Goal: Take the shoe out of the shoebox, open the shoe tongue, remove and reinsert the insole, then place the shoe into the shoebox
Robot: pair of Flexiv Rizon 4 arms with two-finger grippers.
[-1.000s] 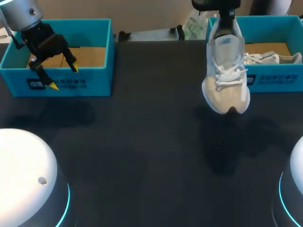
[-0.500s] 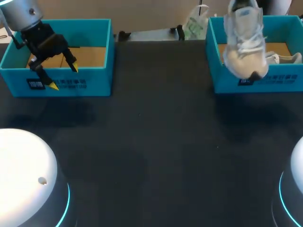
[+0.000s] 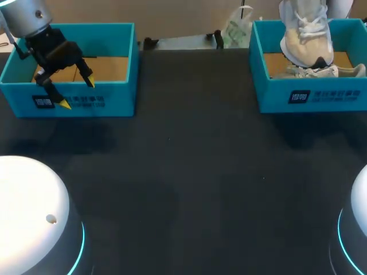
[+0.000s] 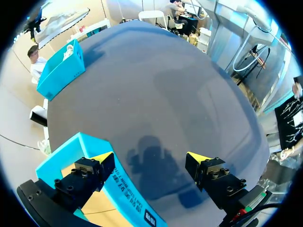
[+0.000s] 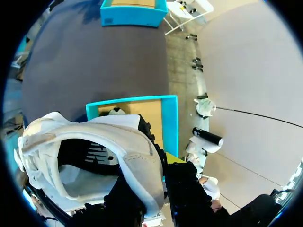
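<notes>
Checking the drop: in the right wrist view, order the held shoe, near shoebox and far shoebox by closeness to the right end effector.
1. The held shoe, clamped in the right end effector.
2. The near shoebox, just ahead, beneath the shoe.
3. The far shoebox, across the table.

Our left gripper (image 3: 77, 92) hangs tilted down, fingers spread wide. Our right gripper (image 5: 152, 176), held high, pinches the heel of the shoe (image 5: 128, 137).
</notes>
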